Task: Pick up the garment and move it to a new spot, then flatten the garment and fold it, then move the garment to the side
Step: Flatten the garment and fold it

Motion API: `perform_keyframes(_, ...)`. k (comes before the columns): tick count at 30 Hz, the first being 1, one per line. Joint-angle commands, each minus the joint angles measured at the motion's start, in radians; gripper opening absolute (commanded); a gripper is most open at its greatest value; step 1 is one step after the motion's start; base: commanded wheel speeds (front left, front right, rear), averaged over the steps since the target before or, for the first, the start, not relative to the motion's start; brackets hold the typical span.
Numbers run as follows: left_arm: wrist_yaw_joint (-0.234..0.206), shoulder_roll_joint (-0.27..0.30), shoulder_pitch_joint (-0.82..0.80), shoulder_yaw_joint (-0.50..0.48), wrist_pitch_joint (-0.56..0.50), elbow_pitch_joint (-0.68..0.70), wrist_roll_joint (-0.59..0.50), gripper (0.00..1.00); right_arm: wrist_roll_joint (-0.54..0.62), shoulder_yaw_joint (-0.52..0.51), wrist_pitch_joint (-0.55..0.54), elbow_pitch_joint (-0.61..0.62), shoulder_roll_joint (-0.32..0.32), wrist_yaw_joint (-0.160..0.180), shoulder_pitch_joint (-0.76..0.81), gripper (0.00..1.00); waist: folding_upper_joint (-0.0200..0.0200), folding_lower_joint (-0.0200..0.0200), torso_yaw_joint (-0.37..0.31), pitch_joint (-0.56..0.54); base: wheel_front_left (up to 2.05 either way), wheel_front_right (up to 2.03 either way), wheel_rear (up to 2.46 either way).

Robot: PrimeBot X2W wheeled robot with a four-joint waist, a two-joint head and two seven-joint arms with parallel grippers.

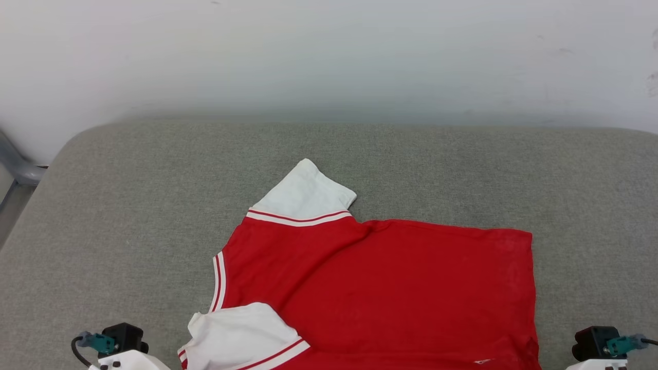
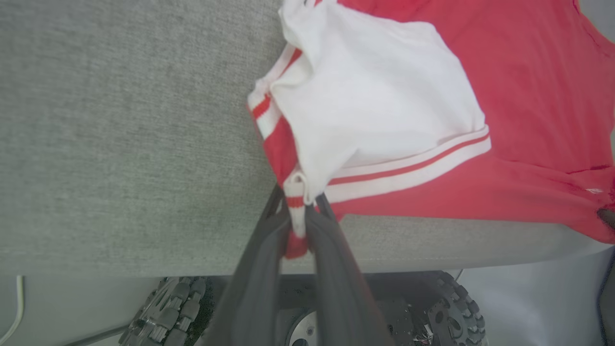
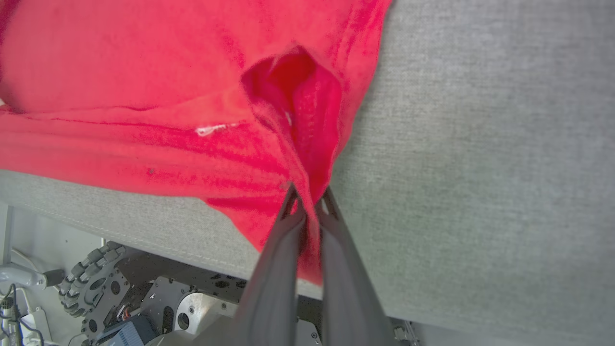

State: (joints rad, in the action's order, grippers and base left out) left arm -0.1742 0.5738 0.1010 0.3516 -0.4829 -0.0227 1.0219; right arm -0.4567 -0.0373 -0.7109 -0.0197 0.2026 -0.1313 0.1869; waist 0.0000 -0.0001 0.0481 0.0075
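Note:
The garment (image 1: 380, 288), a red shirt with white sleeves and red-white striped trim, lies spread on the grey cushioned surface (image 1: 128, 216), its plain red face up. One white sleeve points toward the far side; the other lies folded at the near left. My left gripper (image 2: 299, 204) is shut on the striped trim at the garment's (image 2: 384, 105) near left corner. At the near right corner my right gripper (image 3: 307, 197) is shut on a bunched fold of the red hem (image 3: 307, 120). Both held corners hang by the surface's near edge.
A pale wall (image 1: 329, 56) rises behind the grey surface. A grey metal bar (image 1: 18, 164) stands at the far left. Below the near edge, the robot's wheeled base (image 3: 96, 283) shows. Bare grey fabric lies to the left, right and far side of the garment.

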Motion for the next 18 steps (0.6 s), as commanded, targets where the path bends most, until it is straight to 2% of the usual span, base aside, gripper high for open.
perform_keyframes(1, 0.013, -0.019, -0.021, 0.005, 0.012, -0.028, 0.000, 0.37, 0.010, -0.002, 0.044, -0.020, -0.010, 0.001, 0.005, 1.00, 0.0000, 0.0001, -0.002, 0.007, 0.00, 0.00, 0.00)
perform_keyframes(2, 0.018, -0.025, -0.028, 0.006, 0.020, -0.040, -0.003, 0.73, 0.017, 0.003, 0.067, -0.027, -0.011, 0.001, 0.001, 1.00, 0.0000, 0.0001, -0.003, 0.008, 0.00, 0.00, 0.00)
perform_keyframes(3, 0.023, -0.032, -0.036, 0.006, 0.029, -0.052, -0.007, 1.00, 0.021, 0.009, 0.095, -0.031, -0.011, 0.001, -0.003, 1.00, 0.0000, 0.0001, -0.004, 0.009, 0.00, 0.00, 0.00)
perform_keyframes(10, 0.052, -0.038, -0.073, 0.013, 0.108, -0.089, -0.059, 1.00, 0.054, 0.038, 0.351, -0.039, -0.003, 0.001, -0.034, 1.00, 0.0000, 0.0001, -0.013, -0.006, 0.00, 0.00, 0.00)
perform_keyframes(11, 0.052, -0.038, -0.073, 0.013, 0.108, -0.089, -0.059, 1.00, 0.054, 0.038, 0.351, -0.039, -0.003, 0.001, -0.034, 1.00, 0.0000, 0.0001, -0.013, -0.006, 0.00, 0.00, 0.00)
perform_keyframes(14, 0.064, -0.034, -0.095, 0.016, 0.164, -0.087, -0.105, 1.00, 0.086, 0.036, 0.458, -0.043, -0.012, 0.001, -0.056, 1.00, 0.0000, 0.0001, -0.016, -0.014, 0.00, 0.00, 0.00)
perform_keyframes(18, 0.078, -0.052, -0.141, 0.012, 0.285, -0.088, -0.173, 1.00, 0.124, 0.021, 0.546, -0.049, -0.034, 0.001, -0.082, 1.00, 0.0000, 0.0001, -0.019, -0.024, 0.00, 0.00, 0.00)
